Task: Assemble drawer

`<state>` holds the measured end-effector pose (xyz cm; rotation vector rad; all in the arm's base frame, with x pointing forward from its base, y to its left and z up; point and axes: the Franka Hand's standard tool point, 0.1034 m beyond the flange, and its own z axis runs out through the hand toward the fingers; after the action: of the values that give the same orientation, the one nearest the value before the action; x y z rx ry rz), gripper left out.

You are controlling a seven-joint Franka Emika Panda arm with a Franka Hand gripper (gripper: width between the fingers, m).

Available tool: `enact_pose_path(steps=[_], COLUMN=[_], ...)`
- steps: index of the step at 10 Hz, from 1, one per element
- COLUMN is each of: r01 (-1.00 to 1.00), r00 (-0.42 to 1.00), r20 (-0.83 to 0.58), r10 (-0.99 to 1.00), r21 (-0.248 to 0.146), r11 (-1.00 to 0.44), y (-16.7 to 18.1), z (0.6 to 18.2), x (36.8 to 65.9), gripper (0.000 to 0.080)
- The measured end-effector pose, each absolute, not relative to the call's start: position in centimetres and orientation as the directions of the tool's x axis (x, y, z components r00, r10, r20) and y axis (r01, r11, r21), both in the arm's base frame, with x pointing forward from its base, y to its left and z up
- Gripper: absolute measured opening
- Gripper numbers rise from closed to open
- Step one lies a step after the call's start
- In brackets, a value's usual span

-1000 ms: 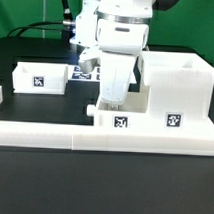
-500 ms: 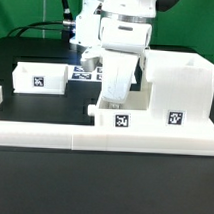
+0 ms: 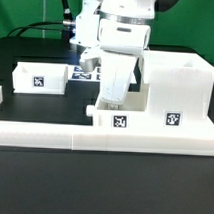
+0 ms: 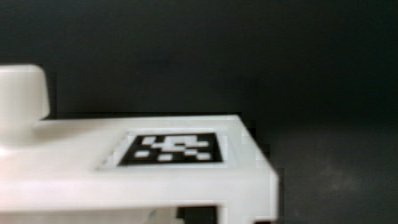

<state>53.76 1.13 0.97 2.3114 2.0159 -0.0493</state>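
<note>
In the exterior view a small knobbed tray box (image 3: 136, 117) of the drawer stands just behind the rail, touching the tall housing (image 3: 182, 83) on its right. My gripper (image 3: 111, 99) reaches down into this tray box and is shut on its wall. The wrist view shows the same tray box (image 4: 178, 185) very close, with its square tag (image 4: 175, 149) and its knob (image 4: 18, 95); my fingertips are hidden there. A second tray box (image 3: 41, 78) stands apart at the exterior view's left.
A long low white rail (image 3: 54, 136) runs across the front of the table. The marker board (image 3: 88, 74) lies flat behind my arm, between the left tray box and the housing. The table surface is black.
My gripper and the tray box it holds have hardly moved. The housing has shifted slightly left; the other tray box has not moved.
</note>
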Motion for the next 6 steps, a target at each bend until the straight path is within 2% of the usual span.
enact_pose_path(steps=[6], r01=[0.99], r00=[0.137], r20=[-0.073], r10=[0.988], r21=[0.033], r11=[-0.135], y=[1.06], z=[0.91], x=[53.69], gripper=[0.0043])
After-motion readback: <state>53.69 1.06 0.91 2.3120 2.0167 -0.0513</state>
